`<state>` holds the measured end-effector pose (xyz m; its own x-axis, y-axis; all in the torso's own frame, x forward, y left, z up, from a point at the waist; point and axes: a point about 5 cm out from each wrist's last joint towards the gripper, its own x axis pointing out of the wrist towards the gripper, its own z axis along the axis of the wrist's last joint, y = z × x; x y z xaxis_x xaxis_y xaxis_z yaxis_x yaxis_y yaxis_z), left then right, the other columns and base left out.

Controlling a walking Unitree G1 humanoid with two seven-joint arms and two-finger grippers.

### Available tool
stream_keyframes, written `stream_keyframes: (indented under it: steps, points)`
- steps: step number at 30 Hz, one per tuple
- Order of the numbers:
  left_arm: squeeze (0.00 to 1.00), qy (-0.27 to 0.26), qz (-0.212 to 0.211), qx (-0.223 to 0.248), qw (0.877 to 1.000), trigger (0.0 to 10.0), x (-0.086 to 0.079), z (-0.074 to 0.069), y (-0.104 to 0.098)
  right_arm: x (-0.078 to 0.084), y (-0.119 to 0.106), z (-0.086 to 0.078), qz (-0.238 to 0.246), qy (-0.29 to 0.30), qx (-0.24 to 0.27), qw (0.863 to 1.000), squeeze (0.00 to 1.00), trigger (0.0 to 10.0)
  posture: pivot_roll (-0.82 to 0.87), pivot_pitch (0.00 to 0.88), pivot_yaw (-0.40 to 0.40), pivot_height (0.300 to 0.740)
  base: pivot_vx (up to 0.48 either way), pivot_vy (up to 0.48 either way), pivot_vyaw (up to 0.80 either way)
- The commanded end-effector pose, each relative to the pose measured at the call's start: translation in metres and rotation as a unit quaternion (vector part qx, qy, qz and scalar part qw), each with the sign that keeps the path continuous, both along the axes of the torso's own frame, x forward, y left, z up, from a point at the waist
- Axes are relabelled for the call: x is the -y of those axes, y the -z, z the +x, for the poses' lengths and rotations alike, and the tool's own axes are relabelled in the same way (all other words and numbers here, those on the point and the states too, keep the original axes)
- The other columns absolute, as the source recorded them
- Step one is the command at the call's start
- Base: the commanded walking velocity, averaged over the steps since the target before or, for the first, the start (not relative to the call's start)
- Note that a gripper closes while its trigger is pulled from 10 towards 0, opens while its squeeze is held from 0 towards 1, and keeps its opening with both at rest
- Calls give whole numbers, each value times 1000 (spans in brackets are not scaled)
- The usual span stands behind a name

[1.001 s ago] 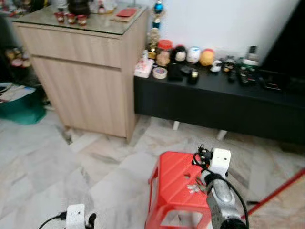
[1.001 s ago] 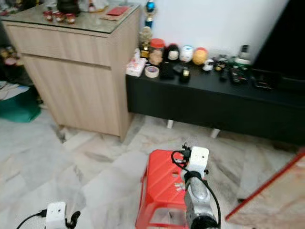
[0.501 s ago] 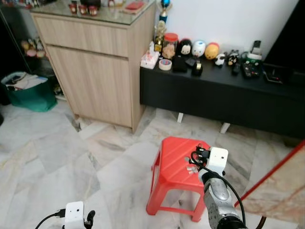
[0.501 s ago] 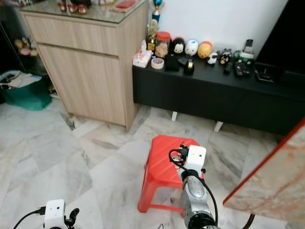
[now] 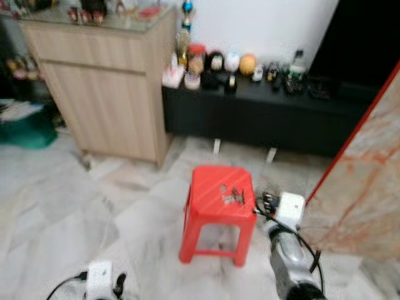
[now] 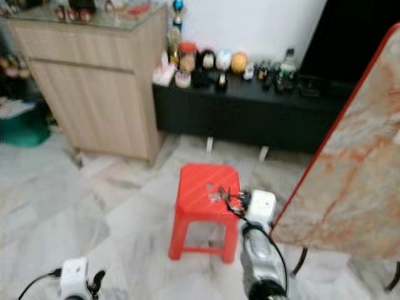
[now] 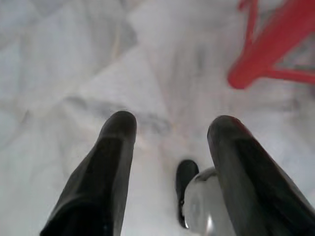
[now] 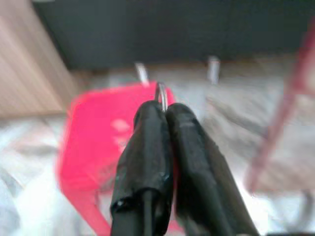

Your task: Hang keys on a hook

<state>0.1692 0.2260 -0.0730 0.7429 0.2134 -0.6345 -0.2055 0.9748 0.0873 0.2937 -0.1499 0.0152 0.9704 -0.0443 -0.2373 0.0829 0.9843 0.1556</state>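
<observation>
One key ring (image 8: 161,93) between right tool (image 8: 165,110) tips

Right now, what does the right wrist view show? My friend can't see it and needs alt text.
Two black fingers pressed shut on a thin metal ring, above a blurred red stool. Behind stand a black cabinet and a marble floor.

stool (image 5: 217,194) centre floor, keys (image 5: 233,197) on its seat near right edge; low bench (image 5: 275,112) behind stool along wall, cabinet (image 5: 103,94) at bench's left end; stone slab (image 5: 365,181) right of stool; right gripper (image 8: 165,115) before stool's right side
</observation>
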Motion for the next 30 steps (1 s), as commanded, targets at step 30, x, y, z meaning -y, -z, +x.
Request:
stream_keyframes:
  steps: [30]
  points:
    - [0,23,5,8,1000,10000,3,9,-4,-1,-16,13,-2,1,33,999,0,10000,2,46,-68,722,0,-202,-53]
